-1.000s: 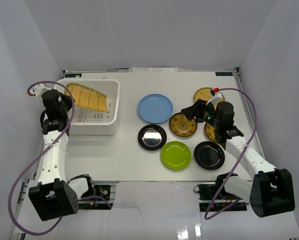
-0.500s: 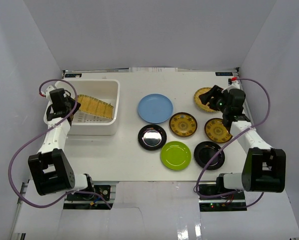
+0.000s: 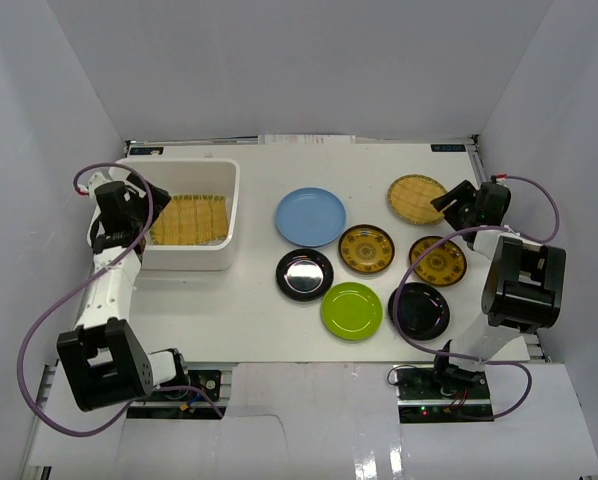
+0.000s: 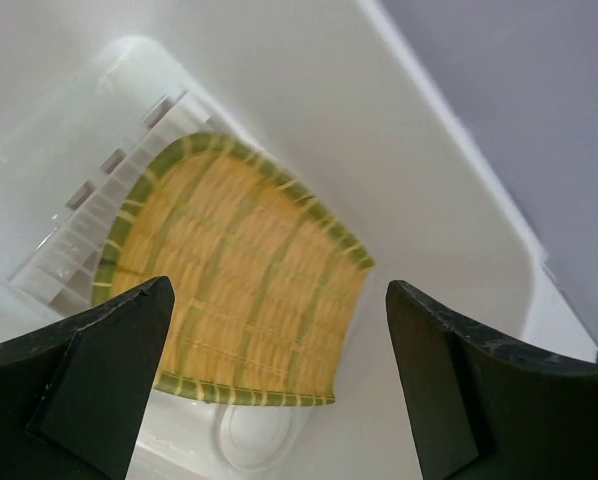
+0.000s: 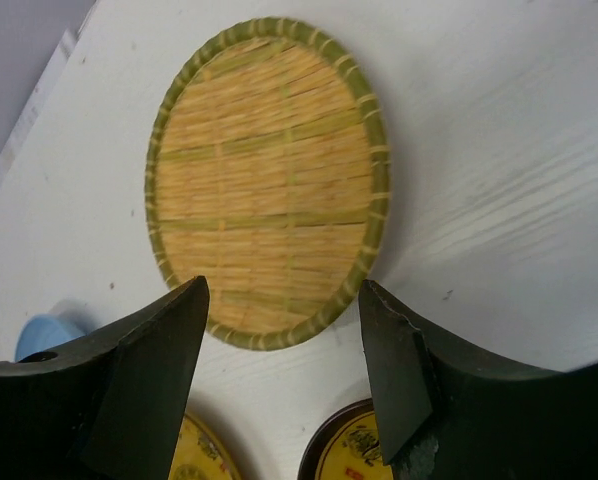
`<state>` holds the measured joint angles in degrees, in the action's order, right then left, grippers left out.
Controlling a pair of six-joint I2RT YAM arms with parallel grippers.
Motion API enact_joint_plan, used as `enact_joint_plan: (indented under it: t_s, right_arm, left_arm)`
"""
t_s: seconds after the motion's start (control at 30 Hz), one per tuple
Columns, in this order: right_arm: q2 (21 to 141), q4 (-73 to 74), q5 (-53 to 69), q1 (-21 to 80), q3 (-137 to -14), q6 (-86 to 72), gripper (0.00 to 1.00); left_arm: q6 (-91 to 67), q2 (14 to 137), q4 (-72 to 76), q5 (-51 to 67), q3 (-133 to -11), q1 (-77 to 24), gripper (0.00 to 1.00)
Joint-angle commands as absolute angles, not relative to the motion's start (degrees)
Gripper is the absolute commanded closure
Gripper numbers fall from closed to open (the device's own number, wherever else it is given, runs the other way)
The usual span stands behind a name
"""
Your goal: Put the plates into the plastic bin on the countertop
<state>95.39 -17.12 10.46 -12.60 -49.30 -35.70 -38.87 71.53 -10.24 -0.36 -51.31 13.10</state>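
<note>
My left arm runs up the left edge of the worktop [image 3: 249, 310], wrist bent over the bin's [image 3: 230, 200] left rim. My left hand [image 4: 279, 290] points down into it, fingers spread wide and holding nothing. Below them a bamboo plate [image 4: 239, 270] lies on the bin's floor, free of both fingers.

My right arm is folded up tight at the right edge of the worktop, forearm reaching toward the far right corner. My right hand [image 5: 281, 290] sits low and aims left at a second bamboo plate [image 5: 269, 190], which lies flat on the worktop. The fingers stand apart and grip nothing; I cannot tell whether they touch the plate's near rim.

The rest lie flat on the worktop between bin and right arm:
- a blue plate [image 3: 311, 216]
- two gold-patterned plates [image 3: 366, 249]
- two black plates [image 3: 304, 274]
- a green plate [image 3: 351, 310]
</note>
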Motion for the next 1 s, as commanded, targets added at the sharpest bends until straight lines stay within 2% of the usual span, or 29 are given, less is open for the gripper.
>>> enact_joint_plan:
  t_s: [0.0, 0.23, 0.37, 0.47, 0.57, 0.6, 0.63, 0.77, 0.97]
  right_arm:
    - [96.9, -21.5, 5.5, -14.5, -51.3, -38.2, 0.32]
    - [104.1, -21.4, 8.6, -16.8, -54.4, -38.5, 0.34]
    - [110.3, -23.3, 17.4, -16.9, -58.5, -39.4, 0.36]
    - [113.2, -25.0, 20.4, -17.0, -59.2, -42.2, 0.44]
    - [114.9, -29.1, 22.1, -16.9, -59.1, -46.0, 0.62]
    - [115.1, -30.9, 22.1, -16.9, -58.8, -46.8, 0.83]
    - [114.7, -32.4, 22.2, -16.9, -58.5, -48.3, 0.91]
    - [108.3, -40.5, 21.9, -16.9, -54.3, -51.8, 0.92]
    - [92.8, -49.0, 27.8, -14.3, -48.8, -56.2, 0.92]
  left_arm:
    - [-36.8, 62.9, -3.3, 5.3, -50.0, 12.1, 0.02]
    - [-31.6, 61.0, -5.4, 13.0, -54.3, 4.2, 0.02]
    - [-29.8, 61.3, -5.1, 18.2, -56.2, -1.5, 0.02]
    - [-30.0, 61.6, -3.9, 25.3, -57.3, -3.8, 0.02]
    - [-31.2, 63.0, -3.7, 32.1, -58.4, -5.5, 0.02]
    - [-31.7, 63.8, -3.6, 33.6, -58.9, -6.3, 0.02]
    - [-32.7, 64.2, -3.3, 36.2, -59.1, -6.8, 0.02]
    - [-33.8, 66.1, -3.3, 41.0, -60.8, -10.5, 0.02]
    - [-35.2, 68.1, -3.3, 41.4, -62.3, -17.0, 0.04]
